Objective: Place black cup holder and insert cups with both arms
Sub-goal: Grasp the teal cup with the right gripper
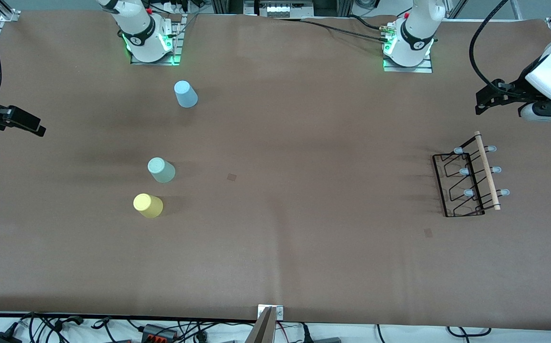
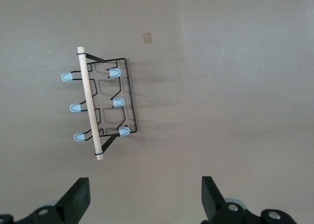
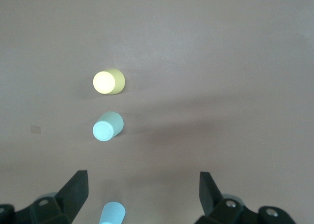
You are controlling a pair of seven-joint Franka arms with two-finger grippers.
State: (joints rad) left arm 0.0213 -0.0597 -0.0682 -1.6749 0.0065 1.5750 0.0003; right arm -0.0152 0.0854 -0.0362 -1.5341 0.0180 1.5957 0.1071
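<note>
The black cup holder with its wooden rod and light-blue-tipped pegs sits on the brown table toward the left arm's end; it also shows in the left wrist view. My left gripper hangs open and empty in the air, apart from the holder. Three cups stand upside down toward the right arm's end: light blue, grey-green, and yellow nearest the front camera. My right gripper is open and empty, in the air near that end's edge.
Two small tape marks lie on the table, one near the middle and one nearer the front camera than the holder. A metal bracket and cables sit at the front edge. The arm bases stand along the table's edge.
</note>
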